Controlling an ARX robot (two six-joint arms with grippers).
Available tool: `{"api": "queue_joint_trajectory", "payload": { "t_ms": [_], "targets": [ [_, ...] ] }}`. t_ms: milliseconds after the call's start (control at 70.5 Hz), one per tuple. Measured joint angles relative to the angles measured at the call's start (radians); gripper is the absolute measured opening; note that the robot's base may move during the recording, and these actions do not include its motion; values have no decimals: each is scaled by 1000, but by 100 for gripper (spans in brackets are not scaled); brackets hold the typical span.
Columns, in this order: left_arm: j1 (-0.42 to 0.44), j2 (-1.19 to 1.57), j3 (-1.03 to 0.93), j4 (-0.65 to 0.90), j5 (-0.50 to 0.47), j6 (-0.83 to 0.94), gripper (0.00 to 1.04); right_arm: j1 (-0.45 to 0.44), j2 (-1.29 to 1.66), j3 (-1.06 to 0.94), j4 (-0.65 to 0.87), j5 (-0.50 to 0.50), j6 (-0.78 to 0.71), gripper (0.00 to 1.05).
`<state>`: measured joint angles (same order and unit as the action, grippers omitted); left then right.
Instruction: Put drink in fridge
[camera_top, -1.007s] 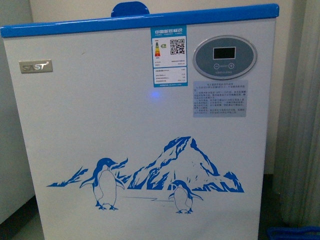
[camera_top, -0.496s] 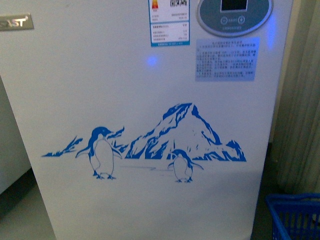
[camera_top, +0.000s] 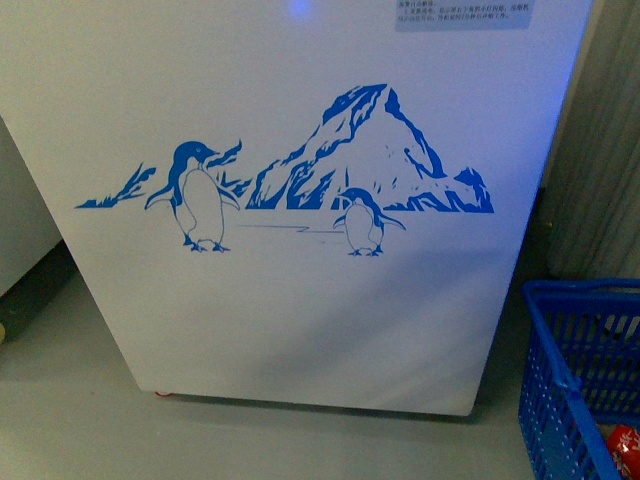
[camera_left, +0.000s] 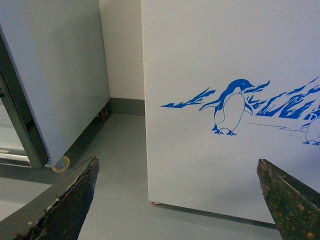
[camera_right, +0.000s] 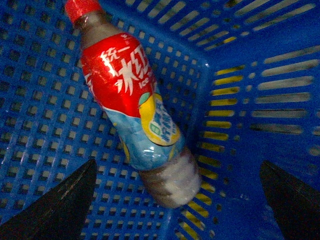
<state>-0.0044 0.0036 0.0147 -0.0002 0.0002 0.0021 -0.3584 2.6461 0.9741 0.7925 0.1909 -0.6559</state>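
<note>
One white chest fridge with blue penguin-and-mountain graphic (camera_top: 300, 320) faces me. One blue slatted plastic basket (camera_top: 575, 390) stands on the floor just beside it. Inside it, on its side, lies the single small plastic drink bottle with red cap and label (camera_right: 135, 100). I judge this the pickup step: my right end effector (camera_right: 177, 165) hangs above the bottle, fingers apart and empty, and should descend and close round its body. My left end effector (camera_left: 177, 165) is spread too, holding nothing.

Right wrist view: drink (camera_right: 150, 130), red label (camera_right: 120, 75), white Chinese lettering. I read "统一" above large "冰红"; the remainder curves away. Fridge (camera_top: 300, 320) sticker (camera_top: 462, 13): print too small to read.
</note>
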Motion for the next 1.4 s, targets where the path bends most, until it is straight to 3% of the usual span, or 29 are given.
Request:
{"api": "queue_joint_trajectory", "payload": {
  "t_ms": [411, 907, 1177, 1404],
  "targets": [
    [0, 0, 0, 0, 0, 0, 97, -49, 268, 351, -168, 0, 58, 97],
    [0, 0, 0, 0, 0, 0, 97, -84, 369, 542, -388, -78, 183, 97],
    [0, 0, 0, 0, 0, 0, 97, -83, 359, 489, -425, -196, 250, 63],
    [0, 0, 0, 0, 0, 0, 97, -42, 294, 331, -349, -266, 317, 45]
  ]
}}
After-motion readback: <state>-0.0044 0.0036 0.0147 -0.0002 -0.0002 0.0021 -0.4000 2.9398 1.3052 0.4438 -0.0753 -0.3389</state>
